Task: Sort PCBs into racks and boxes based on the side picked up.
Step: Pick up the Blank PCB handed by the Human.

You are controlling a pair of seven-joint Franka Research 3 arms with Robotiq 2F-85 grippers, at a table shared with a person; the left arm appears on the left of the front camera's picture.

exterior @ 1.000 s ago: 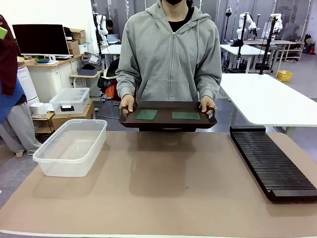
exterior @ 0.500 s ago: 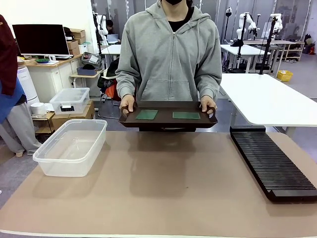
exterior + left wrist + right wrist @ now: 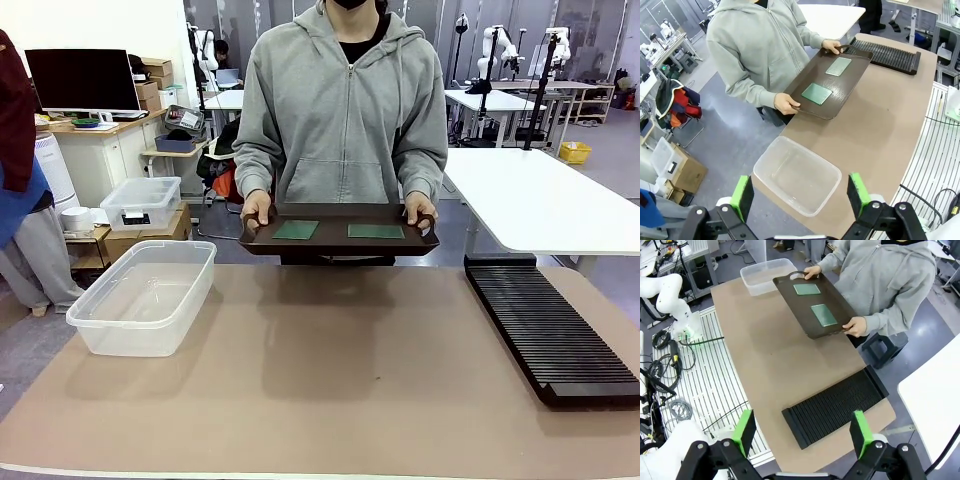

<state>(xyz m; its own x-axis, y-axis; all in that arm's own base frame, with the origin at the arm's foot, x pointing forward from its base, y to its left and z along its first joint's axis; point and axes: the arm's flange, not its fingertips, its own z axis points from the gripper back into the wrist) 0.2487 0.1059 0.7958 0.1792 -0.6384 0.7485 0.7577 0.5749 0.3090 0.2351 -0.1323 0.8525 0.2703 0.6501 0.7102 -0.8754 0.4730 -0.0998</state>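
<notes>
Item under inspection: two green circuit boards (image 3: pixel 296 230), lying flat and side by side, apart from each other, on a dark brown tray (image 3: pixel 340 247). A person at the 12 o'clock side of the table (image 3: pixel 350 390) holds the tray by its two end handles, one of the hands (image 3: pixel 257 209) at each end, just above the far table edge. The board at 3 o'clock on the tray (image 3: pixel 376 232) looks slightly paler than its neighbour; which face each shows cannot be confirmed.

Receptacles: a clear tub (image 3: pixel 90 322) sits on the table at 9 o'clock, and a black slotted rack (image 3: pixel 550 330) at 3 o'clock. Both appear empty.

Left end effector (image 3: pixel 800 196): fingers spread wide, holding nothing, high above the tub. Right end effector (image 3: pixel 803 433): likewise spread and empty, high above the rack.

Handling assessment: the boards are judged thin, stiff and light, with little height to pinch while flat. The safest hold is likely across two opposite edges, kept off the faces. The tray's raised lip may obstruct a low approach, and the tray is hand-held, so it may waver. A slipped grip could scratch a face or drop a board.

Markings: no brand, label or writing is legible on the boards, tray, tub or rack.
</notes>
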